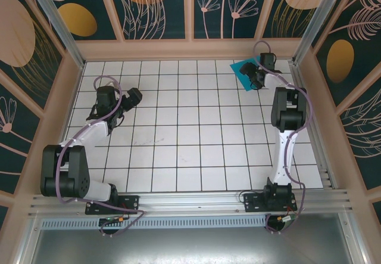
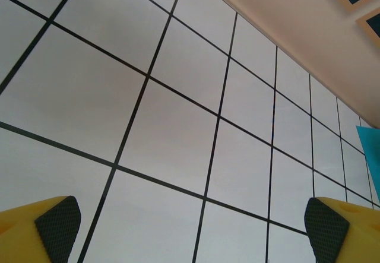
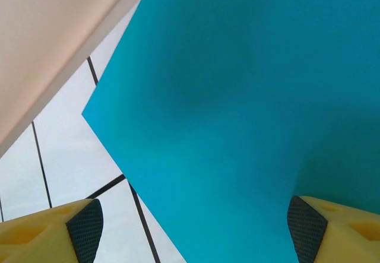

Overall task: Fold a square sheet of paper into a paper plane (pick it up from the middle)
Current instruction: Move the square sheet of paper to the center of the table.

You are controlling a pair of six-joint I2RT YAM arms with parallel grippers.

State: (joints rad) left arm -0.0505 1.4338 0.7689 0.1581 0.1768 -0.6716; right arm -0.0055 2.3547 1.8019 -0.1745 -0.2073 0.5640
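Note:
The square sheet of paper is bright cyan-blue and lies flat at the far right of the grid table, close to the back wall. My right gripper hovers right over it, partly covering it from above. In the right wrist view the paper spreads wide under the open right gripper, whose yellow fingers stand far apart with the sheet below the gap. My left gripper is at the far left, open over bare tiles. A sliver of the paper shows at the right edge of the left wrist view.
The white grid table is bordered by a pale wooden back wall and side walls. An aluminium rail runs along the near edge by the arm bases.

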